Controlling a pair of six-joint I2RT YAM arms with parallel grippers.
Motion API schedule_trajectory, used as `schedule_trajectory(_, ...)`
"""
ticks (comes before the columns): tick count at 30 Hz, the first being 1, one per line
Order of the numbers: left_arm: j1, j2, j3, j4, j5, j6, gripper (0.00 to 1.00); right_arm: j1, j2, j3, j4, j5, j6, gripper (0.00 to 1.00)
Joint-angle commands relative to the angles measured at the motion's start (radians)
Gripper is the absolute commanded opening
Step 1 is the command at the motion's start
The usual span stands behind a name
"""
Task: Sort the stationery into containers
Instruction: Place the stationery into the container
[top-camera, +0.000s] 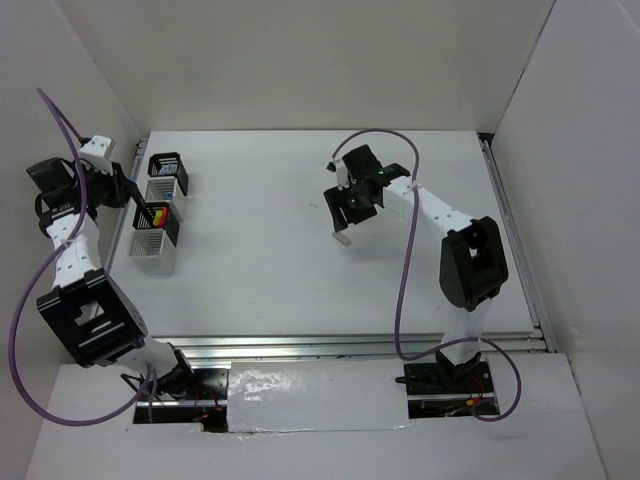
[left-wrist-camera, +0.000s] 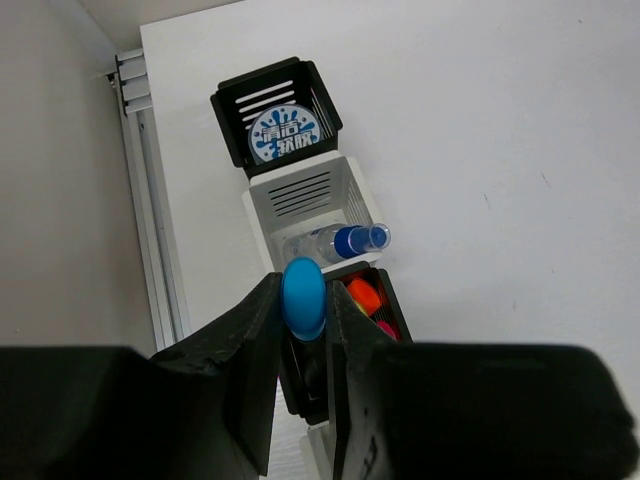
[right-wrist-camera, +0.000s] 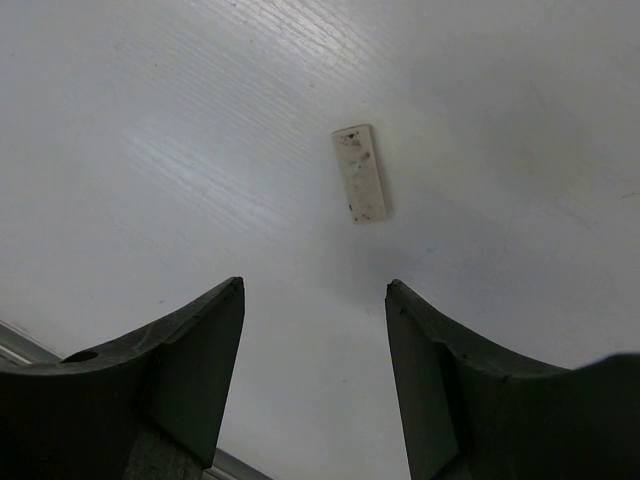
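Note:
My left gripper (left-wrist-camera: 303, 292) is shut on a blue-capped highlighter (left-wrist-camera: 303, 300), held just above a black mesh cup (left-wrist-camera: 392, 310) that holds orange (left-wrist-camera: 364, 293) and pink caps. Beyond it stands a white slatted cup (left-wrist-camera: 305, 192) with a clear blue-capped item (left-wrist-camera: 338, 243) inside. The far black cup (left-wrist-camera: 320, 88) holds the round blue-white pot (left-wrist-camera: 283, 133). In the top view the row of containers (top-camera: 160, 205) sits at the left with the left gripper (top-camera: 140, 208) over it. My right gripper (right-wrist-camera: 315, 290) is open above the table, with the beige eraser (right-wrist-camera: 360, 173) lying flat just ahead of its fingertips.
A metal rail (left-wrist-camera: 150, 200) and the side wall run close along the left of the cups. In the top view the eraser (top-camera: 343, 238) lies near the middle of the white table (top-camera: 280, 280), below the right gripper (top-camera: 347, 213). Purple cables loop off both arms.

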Motion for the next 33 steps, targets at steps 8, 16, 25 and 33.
schedule_trajectory(8,0.006,0.003,-0.082,0.022,0.009,0.028,0.22,-0.021,0.055,0.041,0.019,0.043,0.005,0.62)
schedule_trajectory(16,0.008,0.028,-0.059,-0.002,0.013,0.002,0.58,-0.039,0.095,0.013,0.033,0.048,-0.013,0.59)
schedule_trajectory(25,0.009,-0.039,-0.059,0.045,0.095,-0.075,0.72,-0.041,0.182,0.053,0.033,0.065,-0.041,0.56)
schedule_trajectory(33,-0.003,-0.092,-0.078,0.064,0.129,-0.101,0.72,-0.022,0.231,0.083,0.035,0.062,-0.057,0.54)
